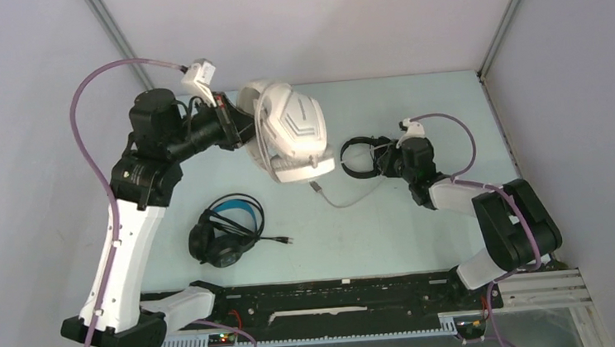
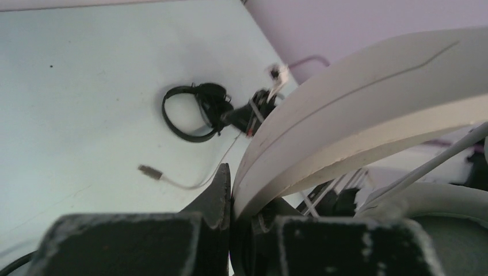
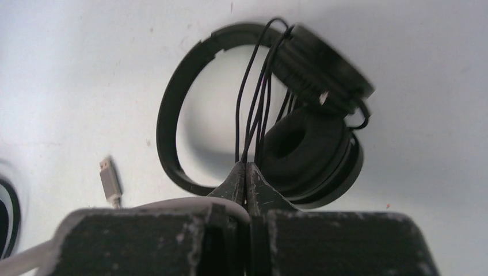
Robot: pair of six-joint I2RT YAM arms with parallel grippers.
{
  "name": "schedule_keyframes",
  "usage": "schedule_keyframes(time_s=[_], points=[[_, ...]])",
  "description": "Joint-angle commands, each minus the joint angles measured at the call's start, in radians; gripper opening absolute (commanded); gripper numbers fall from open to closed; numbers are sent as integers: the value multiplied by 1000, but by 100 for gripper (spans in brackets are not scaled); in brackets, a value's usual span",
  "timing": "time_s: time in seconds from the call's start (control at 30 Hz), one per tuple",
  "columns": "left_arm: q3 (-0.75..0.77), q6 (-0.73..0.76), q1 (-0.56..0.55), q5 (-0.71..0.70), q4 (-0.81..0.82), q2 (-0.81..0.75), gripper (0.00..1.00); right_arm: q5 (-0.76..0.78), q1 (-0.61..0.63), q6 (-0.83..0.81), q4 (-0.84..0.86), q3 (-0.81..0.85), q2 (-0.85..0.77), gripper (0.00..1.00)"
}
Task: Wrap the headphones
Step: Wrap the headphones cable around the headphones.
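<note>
**White pair held aloft, cable ready to wind**

The left gripper (image 2: pixel 232 198) is clamped on the headband of the white headphones (image 1: pixel 293 133), holding them up over the middle of the table (image 1: pixel 433 230). The right gripper (image 3: pixel 246 172) sits low beside the small black headphones (image 3: pixel 305 149) with its jaws pressed together. The grey cable (image 1: pixel 348 201) runs into them, so I'd say it is nipped there, its plug (image 3: pixel 109 178) trailing loose. The black and blue headphones (image 1: pixel 227 228) lie near the front. To wind well, I'd first lift the cable clear of the small pair, whose thin cord (image 3: pixel 253 103) sits right at the fingertips, then circle the white cups under light tension
</note>
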Motion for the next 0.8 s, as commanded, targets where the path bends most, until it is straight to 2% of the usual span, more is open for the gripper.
schedule_keyframes(time_s=[0.0, 0.17, 0.37, 0.47, 0.77], points=[[-25, 191, 4, 181, -40, -15, 0, -18, -73, -28, -74, 81, -22, 0], [-96, 362, -5, 154, -118, 7, 0, -50, -135, -42, -140, 151, -34, 0], [-114, 540, -106, -41, -213, 49, 0, -76, -180, -59, -219, 238, -55, 0], [-109, 571, -149, -157, -239, 79, 0, -82, -189, -74, -263, 290, -57, 0], [-174, 672, -238, -304, -227, 113, 0, -126, -197, -117, -373, 413, -71, 0]])
